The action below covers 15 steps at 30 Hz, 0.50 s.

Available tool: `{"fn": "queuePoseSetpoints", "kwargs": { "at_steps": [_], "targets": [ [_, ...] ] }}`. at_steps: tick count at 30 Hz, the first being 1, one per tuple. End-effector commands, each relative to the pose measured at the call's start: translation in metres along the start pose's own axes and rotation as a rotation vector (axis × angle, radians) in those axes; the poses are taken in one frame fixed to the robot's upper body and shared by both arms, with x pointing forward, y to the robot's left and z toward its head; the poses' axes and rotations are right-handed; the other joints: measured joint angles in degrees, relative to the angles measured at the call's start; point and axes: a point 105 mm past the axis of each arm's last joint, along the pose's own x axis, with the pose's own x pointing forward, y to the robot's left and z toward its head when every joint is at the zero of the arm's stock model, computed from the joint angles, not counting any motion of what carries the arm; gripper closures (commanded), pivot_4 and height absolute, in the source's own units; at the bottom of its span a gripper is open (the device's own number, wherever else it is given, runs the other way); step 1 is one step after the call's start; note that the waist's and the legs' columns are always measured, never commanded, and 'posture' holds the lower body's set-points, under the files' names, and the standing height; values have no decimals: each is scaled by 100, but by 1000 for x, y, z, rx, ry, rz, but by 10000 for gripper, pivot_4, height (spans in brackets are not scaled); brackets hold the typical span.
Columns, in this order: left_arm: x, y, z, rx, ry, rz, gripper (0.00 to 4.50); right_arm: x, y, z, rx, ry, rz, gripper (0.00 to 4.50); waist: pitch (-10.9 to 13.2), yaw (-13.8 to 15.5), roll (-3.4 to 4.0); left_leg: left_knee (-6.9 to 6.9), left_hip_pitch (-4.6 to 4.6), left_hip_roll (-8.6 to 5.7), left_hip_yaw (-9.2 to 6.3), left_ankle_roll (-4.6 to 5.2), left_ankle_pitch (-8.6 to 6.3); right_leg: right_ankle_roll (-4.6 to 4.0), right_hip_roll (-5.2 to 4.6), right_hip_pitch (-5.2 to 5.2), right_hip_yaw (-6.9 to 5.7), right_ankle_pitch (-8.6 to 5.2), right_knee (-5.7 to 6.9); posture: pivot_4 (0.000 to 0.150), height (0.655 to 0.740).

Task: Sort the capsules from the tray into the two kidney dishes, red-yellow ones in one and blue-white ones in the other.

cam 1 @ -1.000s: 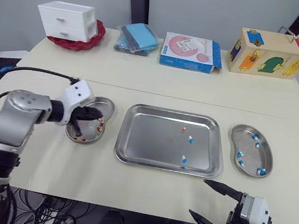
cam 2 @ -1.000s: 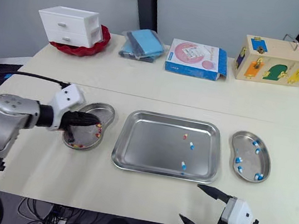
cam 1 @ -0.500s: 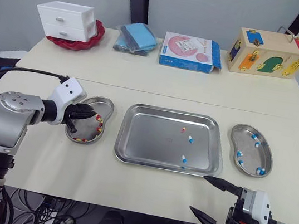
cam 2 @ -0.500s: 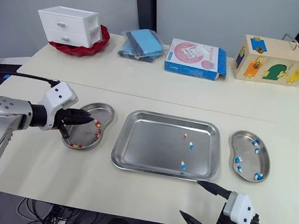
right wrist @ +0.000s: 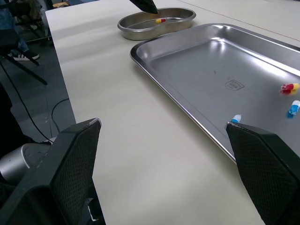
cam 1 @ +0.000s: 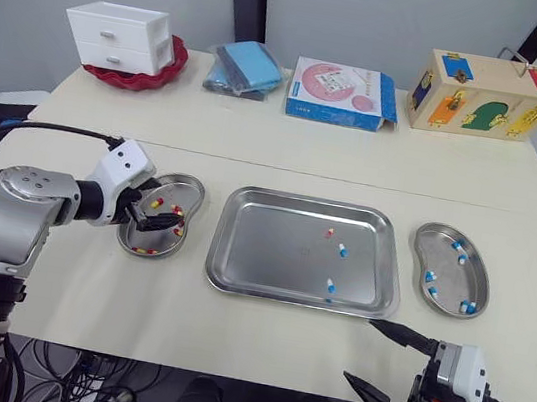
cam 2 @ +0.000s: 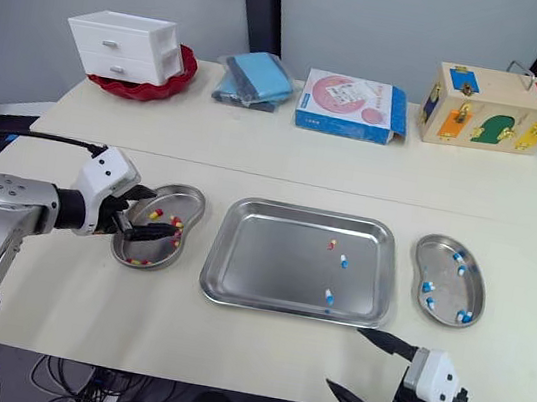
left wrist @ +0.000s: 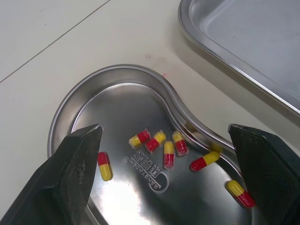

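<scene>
several red-yellow capsules [left wrist: 168, 153] lie in the kidney dish [left wrist: 115, 75] between wide-spread left fingers [left wrist: 70, 173].

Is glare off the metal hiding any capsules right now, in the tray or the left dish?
Left wrist view: a white highlight sits on the floor of the left kidney dish, but the red-yellow capsules are all readable. Right wrist view: bright patches streak the tray, and its three capsules lie outside them. Left eye view: light is even, shadows soft, nothing masked.
</scene>
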Motion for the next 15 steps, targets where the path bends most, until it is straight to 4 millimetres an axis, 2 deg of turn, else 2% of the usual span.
{"fn": "queuePoseSetpoints", "kwargs": {
  "at_steps": [1, 5, 8, 10, 15],
  "targets": [
    [-11, 4, 9, 19, -30, 18, 174, -5, -1, 5, -36, -2, -8, 0, 0, -2, 0, 0, 0, 0, 0, 0, 0, 0, 0, 0, 0, 0, 0, 1500, 7400],
    [-28, -3, 9, -2, -74, -28, 174, -19, -9, 2, -18, 70, -35, 0, 0, 0, -1, 0, -2, 1, 1, 0, 0, 0, 0, 0, 1, 0, -1, 1500, 7400],
    [-46, -7, 3, -41, -89, -44, 174, -42, -17, -6, 35, 228, -40, 0, 1, -15, 0, -2, 0, 1, 6, 0, 0, 0, -1, -1, 5, 0, -1, 1500, 7400],
    [-64, -4, -16, -63, -24, -31, 174, -62, -31, -6, 70, 310, -79, 0, 1, -46, 0, -4, 2, 3, 5, 0, 0, 0, 0, 0, 4, 0, -1, 1500, 7400],
    [-101, 10, -55, -104, 107, 54, 174, -98, -64, -4, 99, 393, -215, 0, 4, -26, -6, -7, 14, 3, 11, 1, -1, -3, 0, 3, 9, -2, -2, 1500, 7400]
  ]
}}
